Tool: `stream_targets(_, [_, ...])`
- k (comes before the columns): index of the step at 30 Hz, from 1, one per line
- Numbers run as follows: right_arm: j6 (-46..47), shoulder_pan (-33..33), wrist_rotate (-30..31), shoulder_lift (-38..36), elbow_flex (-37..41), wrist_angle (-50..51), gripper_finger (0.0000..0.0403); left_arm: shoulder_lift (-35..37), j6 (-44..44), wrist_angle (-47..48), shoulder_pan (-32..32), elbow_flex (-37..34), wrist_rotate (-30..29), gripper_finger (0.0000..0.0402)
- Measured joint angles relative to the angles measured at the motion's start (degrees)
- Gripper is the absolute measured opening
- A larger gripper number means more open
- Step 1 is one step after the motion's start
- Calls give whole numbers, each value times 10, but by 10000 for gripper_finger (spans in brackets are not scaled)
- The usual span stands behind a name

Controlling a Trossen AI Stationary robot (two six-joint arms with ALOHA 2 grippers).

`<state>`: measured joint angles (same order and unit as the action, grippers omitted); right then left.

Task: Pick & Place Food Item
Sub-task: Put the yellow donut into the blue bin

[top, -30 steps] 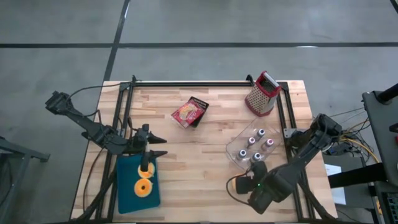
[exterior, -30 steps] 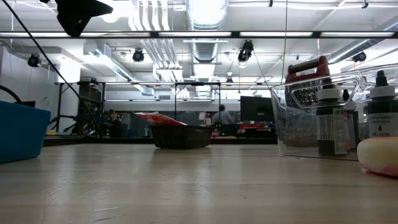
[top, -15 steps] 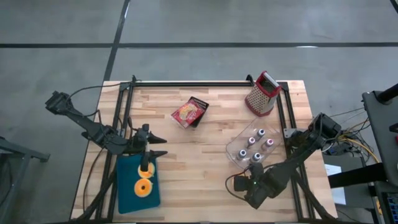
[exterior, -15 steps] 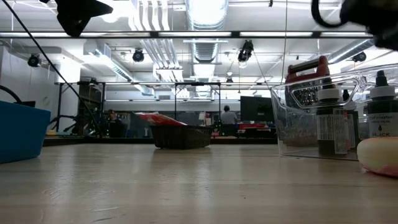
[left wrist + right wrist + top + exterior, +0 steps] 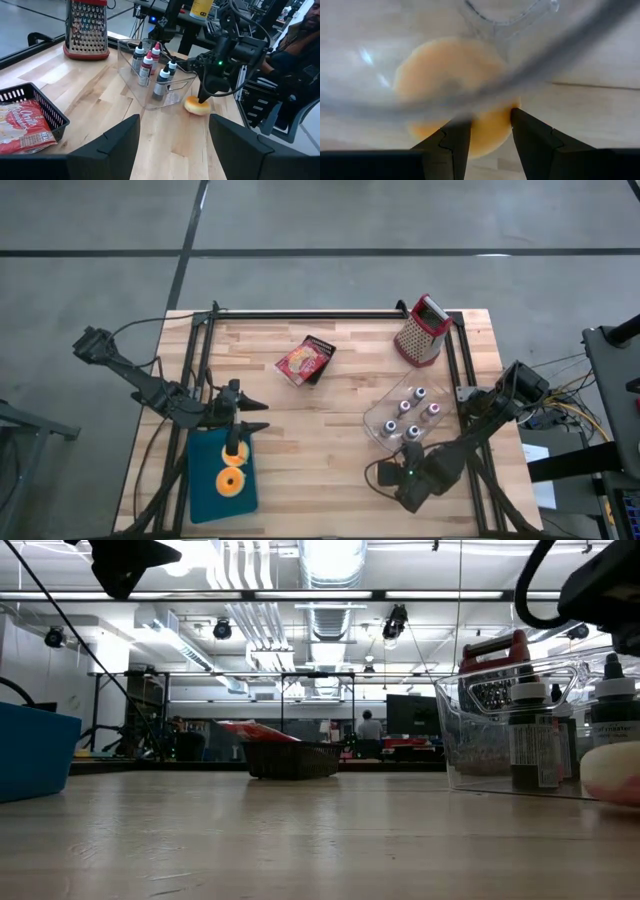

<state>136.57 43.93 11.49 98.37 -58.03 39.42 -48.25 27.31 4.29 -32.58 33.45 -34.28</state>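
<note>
A wooden tabletop [image 5: 330, 405] seen from above. At about five o'clock, the right gripper [image 5: 204, 98] points down onto a pale round bun [image 5: 197, 106], its fingers [image 5: 455, 140] set on the bun near its edge, the bun resting on the tabletop just beside a clear bin [image 5: 405, 420] of small bottles [image 5: 148, 67]. The left gripper [image 5: 255, 415], at nine o'clock, hangs with fingers spread wide over a blue tray [image 5: 205, 480] holding yellow rings [image 5: 232, 480]. A metal grater [image 5: 421, 332] stands at one o'clock; a snack packet [image 5: 303, 361] in a black basket lies near twelve o'clock.
</note>
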Motion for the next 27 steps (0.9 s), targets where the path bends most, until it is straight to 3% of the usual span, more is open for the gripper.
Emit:
stream_targets(13, [0, -7, 0, 0, 4, -12, 135, 0, 0, 0, 0, 0, 0, 243])
stream_targets(27, [-7, -7, 0, 0, 4, -26, 58, 0, 0, 0, 0, 0, 0, 243])
